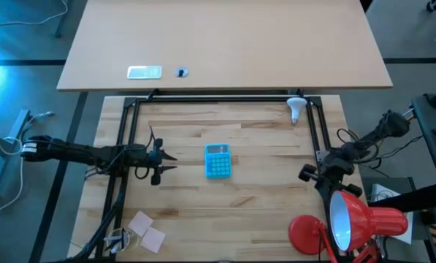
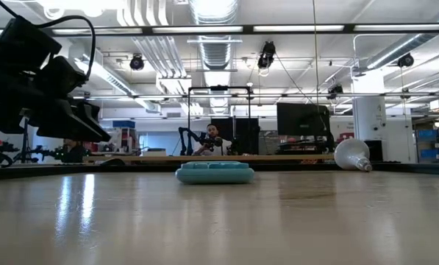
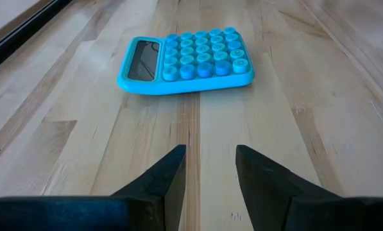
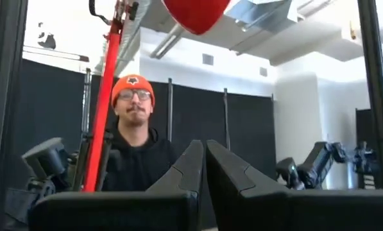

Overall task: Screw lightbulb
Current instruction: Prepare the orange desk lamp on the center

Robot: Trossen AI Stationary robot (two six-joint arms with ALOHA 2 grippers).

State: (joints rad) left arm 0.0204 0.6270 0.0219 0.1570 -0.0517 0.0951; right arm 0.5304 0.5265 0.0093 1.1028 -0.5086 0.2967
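Observation:
The small white lightbulb lies on its side at the table's far right, touched by no gripper. The red desk lamp stands at the near right, its round base on the table and its shade showing a white inside. My right gripper hovers shut just beyond the shade, pointing past the table's near edge into the room; the shade's red rim shows above it. My left gripper is open over the table's left middle, pointing at a blue calculator, with nothing between its fingers.
The blue calculator lies at the table's middle. Two pale sticky notes lie at the near left. A black frame runs along the far edge and both sides. A person sits beyond the near edge.

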